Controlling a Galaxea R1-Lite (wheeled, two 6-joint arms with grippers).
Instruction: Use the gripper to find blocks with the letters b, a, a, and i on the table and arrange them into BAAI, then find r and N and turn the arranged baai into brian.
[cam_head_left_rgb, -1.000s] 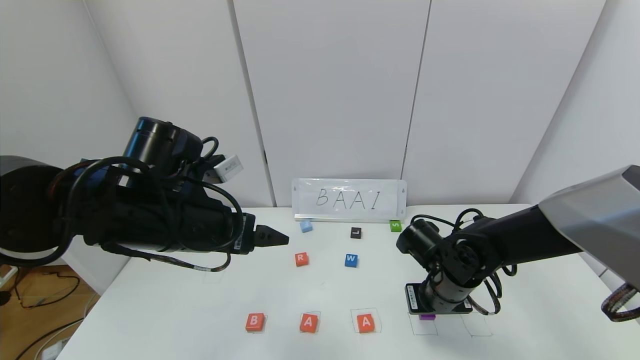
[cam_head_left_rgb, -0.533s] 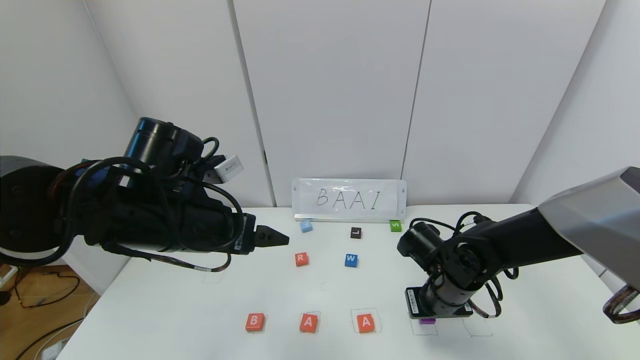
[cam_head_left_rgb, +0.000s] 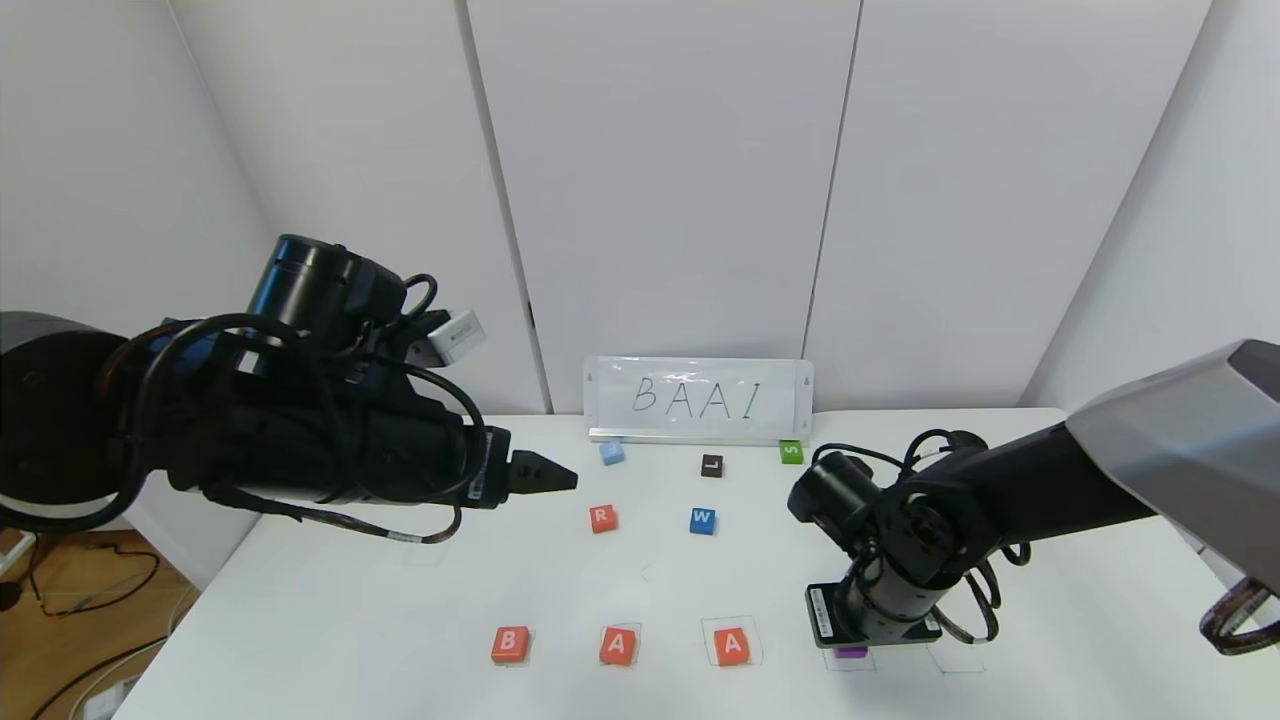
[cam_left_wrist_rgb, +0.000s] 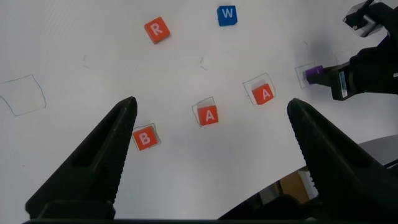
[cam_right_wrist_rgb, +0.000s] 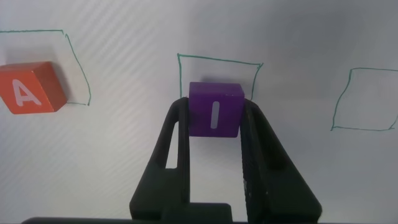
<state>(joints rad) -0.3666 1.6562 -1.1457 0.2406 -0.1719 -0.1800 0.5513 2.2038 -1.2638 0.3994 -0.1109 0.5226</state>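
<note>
Over fourth pen square on desk (cam_head_left_rgb: 330, 620), right gripper (cam_right_wrist_rgb: 214, 134) clamped on purple I block (cam_right_wrist_rgb: 215, 109), beside second A (cam_right_wrist_rgb: 28, 88). Centre, lower flat before release. Left gripper (cam_left_wrist_rgb: 211, 127) apart, raised, idle.

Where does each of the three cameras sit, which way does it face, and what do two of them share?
Head view: on the head, facing forward and down at the table; both arms show.
Left wrist view: high on the raised left arm, above the B block; left gripper open.
Right wrist view: low, behind the right gripper shut on the I block.
Both wrist views share the I block and an A block.
</note>
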